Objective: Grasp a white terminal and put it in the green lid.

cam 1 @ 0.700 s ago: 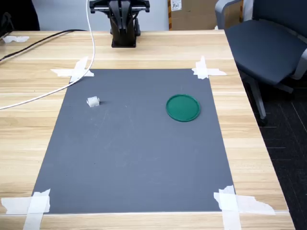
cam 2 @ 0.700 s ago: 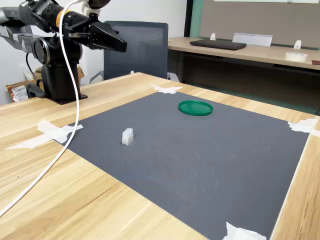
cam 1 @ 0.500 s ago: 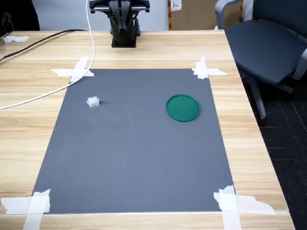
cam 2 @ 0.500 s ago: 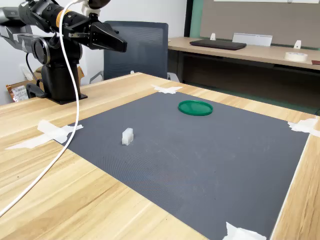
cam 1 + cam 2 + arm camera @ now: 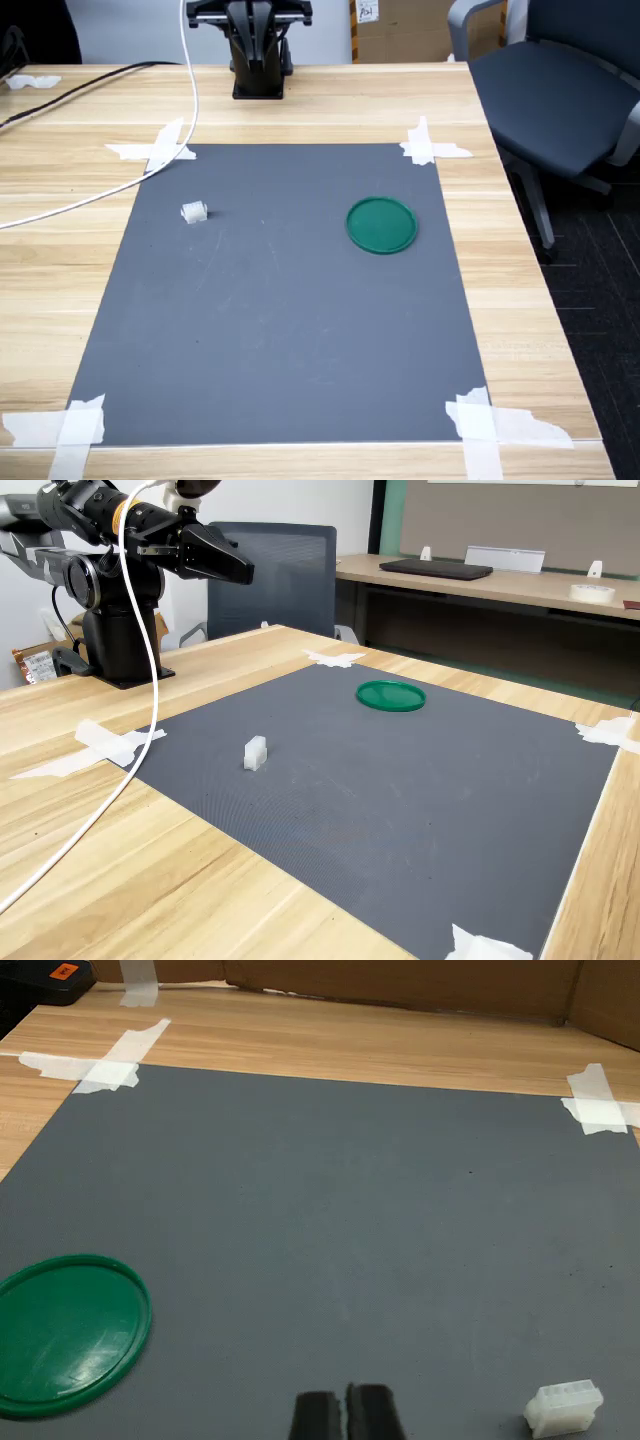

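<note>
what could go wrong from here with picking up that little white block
The white terminal is tiny and lies loose on the mat, so a slightly off approach could nudge it away. The tool looks shut and sits high, far from it; it must open first. The green lid has only a low rim.

No visible change across either exterior view: gripper (image 5: pixel 243 577), white terminal (image 5: pixel 255 752) and green lid (image 5: pixel 390 695) sit exactly where they were 0.7 s ago.

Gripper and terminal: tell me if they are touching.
Apart. The second exterior view shows the gripper raised near the arm's base, with the terminal on the mat well below it.
</note>
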